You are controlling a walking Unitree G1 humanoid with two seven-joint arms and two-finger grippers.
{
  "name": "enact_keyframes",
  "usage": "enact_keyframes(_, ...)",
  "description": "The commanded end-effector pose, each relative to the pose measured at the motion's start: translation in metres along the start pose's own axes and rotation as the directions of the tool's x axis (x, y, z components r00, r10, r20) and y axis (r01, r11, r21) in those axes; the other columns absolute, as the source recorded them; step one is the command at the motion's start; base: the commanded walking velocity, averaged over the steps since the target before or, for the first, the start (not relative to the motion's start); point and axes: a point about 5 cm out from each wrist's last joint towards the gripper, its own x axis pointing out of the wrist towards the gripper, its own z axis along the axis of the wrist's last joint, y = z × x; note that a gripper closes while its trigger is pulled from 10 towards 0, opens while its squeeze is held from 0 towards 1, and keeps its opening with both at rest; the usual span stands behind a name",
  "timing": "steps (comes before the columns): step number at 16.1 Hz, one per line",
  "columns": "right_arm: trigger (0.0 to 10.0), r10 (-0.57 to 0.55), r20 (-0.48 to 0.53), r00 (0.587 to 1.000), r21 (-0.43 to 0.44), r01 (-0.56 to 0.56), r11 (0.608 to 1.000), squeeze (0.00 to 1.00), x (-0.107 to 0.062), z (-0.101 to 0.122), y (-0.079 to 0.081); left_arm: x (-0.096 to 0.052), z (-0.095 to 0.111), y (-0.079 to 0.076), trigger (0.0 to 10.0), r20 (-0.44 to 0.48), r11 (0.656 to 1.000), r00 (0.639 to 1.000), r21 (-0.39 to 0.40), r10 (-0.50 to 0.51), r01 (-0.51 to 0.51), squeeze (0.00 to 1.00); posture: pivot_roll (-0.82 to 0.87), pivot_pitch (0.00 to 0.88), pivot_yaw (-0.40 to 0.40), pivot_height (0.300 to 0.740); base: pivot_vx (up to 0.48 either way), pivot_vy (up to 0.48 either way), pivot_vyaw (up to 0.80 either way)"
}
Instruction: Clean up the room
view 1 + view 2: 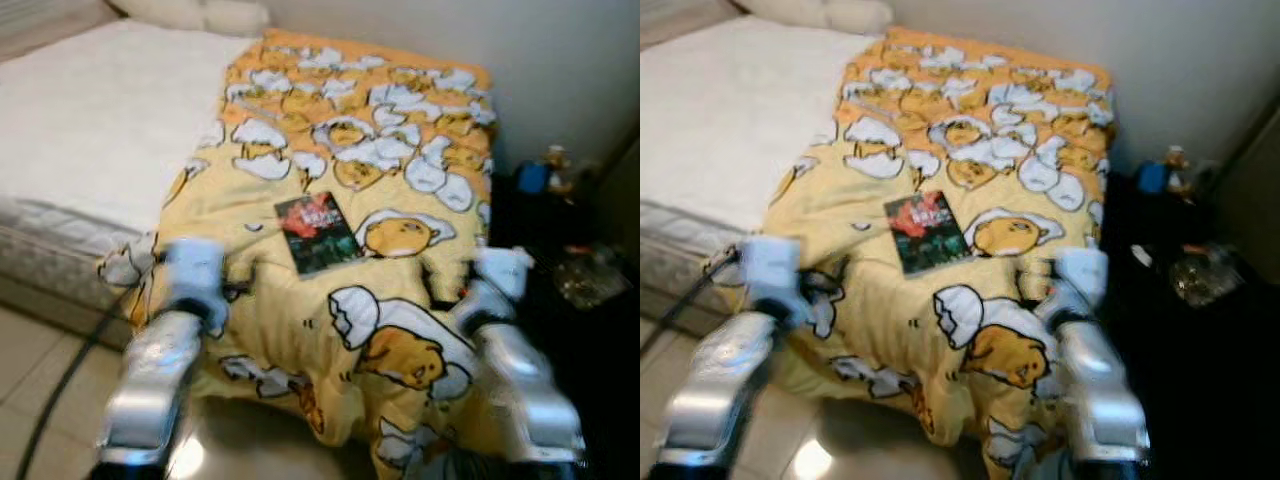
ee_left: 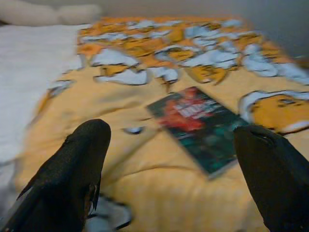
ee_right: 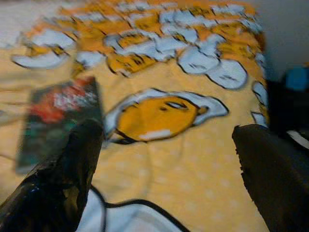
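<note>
Left gripper (image 2: pixel 169 169): two long black fingers (image 2: pixel 72 179) spread wide, holding nothing, hovering above the near part of the bed, short of the book. Its silver arm (image 1: pixel 160 370) reaches forward over the blanket's near left corner.

White mattress surface (image 1: pixel 90 120): bare, taking up the left side of the bed, with a pale cream pillow (image 1: pixel 200 12) at the head against the wall.

Beige tiled floor (image 1: pixel 30 370): beside the bed at the near left, with a dark cable (image 1: pixel 60 385) running across it.

Yellow-and-orange blanket printed with white eggshell and yolk cartoon figures (image 1: pixel 360 150): spread over the right side of the bed, its near edge hanging over the foot in folds.

Dark paperback book with a red-and-green cover (image 1: pixel 317 232): lying flat on the blanket, roughly mid-bed, slightly turned, between the two arms and farther from the robot than both grippers. Touched by neither gripper.

Right gripper (image 3: pixel 166 169): black fingers likewise spread wide and empty, above the blanket just right of the book, over a large yolk figure. Its silver arm (image 1: pixel 510 370) extends over the blanket's near right edge.

Dark low surface (image 1: pixel 590 330): right of the bed, carrying a blue object (image 1: pixel 532 177) and other small blurred items that cannot be identified.
</note>
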Motion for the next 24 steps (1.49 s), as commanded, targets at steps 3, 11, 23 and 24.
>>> enact_keyframes(3,10.0,0.026,0.016,1.0,0.005,-0.026,1.0,0.0,0.001,0.002,0.009,-0.004,0.002,0.012,10.0,-0.006,0.999,1.0,0.018,0.027,-0.027,1.0,-0.11,0.0,-0.03,0.74,0.294,0.0,0.0)
enact_keyframes(11,10.0,0.006,0.015,1.0,0.035,-0.007,0.999,0.0,-0.001,-0.003,0.011,-0.008,0.002,0.015,10.0,-0.027,0.999,1.0,0.037,0.016,-0.015,1.0,-0.09,0.0,0.003,0.74,0.303,0.0,0.0)
enact_keyframes(23,10.0,0.285,-0.034,0.958,0.02,-0.284,0.959,0.0,0.004,-0.004,0.033,-0.013,-0.001,0.009,10.0,-0.057,0.995,0.995,0.061,-0.078,0.082,1.0,-0.09,0.0,0.022,0.74,0.218,0.0,0.26)
enact_keyframes(24,10.0,0.305,-0.042,0.952,0.026,-0.304,0.952,0.0,0.007,-0.004,0.031,-0.013,-0.001,0.007,10.0,-0.06,0.992,0.993,0.063,-0.101,0.105,1.0,-0.09,0.0,0.025,0.74,0.0,0.0,0.0)
